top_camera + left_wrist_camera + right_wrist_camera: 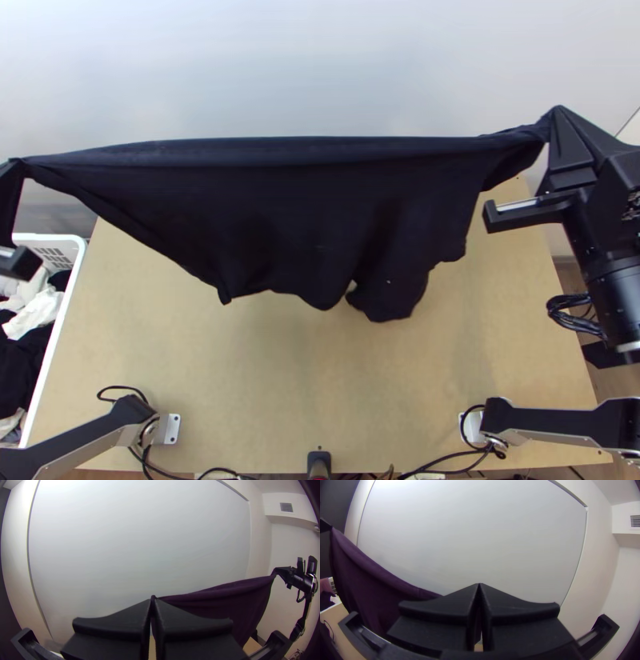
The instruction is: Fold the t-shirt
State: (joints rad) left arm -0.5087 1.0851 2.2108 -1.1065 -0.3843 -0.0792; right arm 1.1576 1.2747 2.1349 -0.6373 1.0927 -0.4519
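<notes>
T-shirt: the dark t-shirt [304,208] hangs in the air over the surface [280,384], stretched between the two claws and unfolded only in part, with creases and gathered cloth near both held ends.
Long axis: runs crosswise, from the left arm's side to the right arm's side; in the top view the taut upper edge is nearly straight.
Direction: the loose cloth drops from that edge, its uneven lower edge facing the arms' bases in the top view, with a pointed corner toward the left side and rounded lobes nearer the middle and right. I cannot tell whether it touches the surface.
Left claw: the left claw [16,163] is closed on one end of the t-shirt; in its wrist view the fingers [133,611] meet at the tips with cloth between them.
Right claw: the right claw [552,118] is closed on the opposite end, where the cloth bunches at its tips.
Basket: a white basket [78,252] stands beside the surface on the left arm's side, holding white clothes [38,312] and dark clothes [20,368].
Background: a large pale panel [140,540] stands beyond the t-shirt.
</notes>
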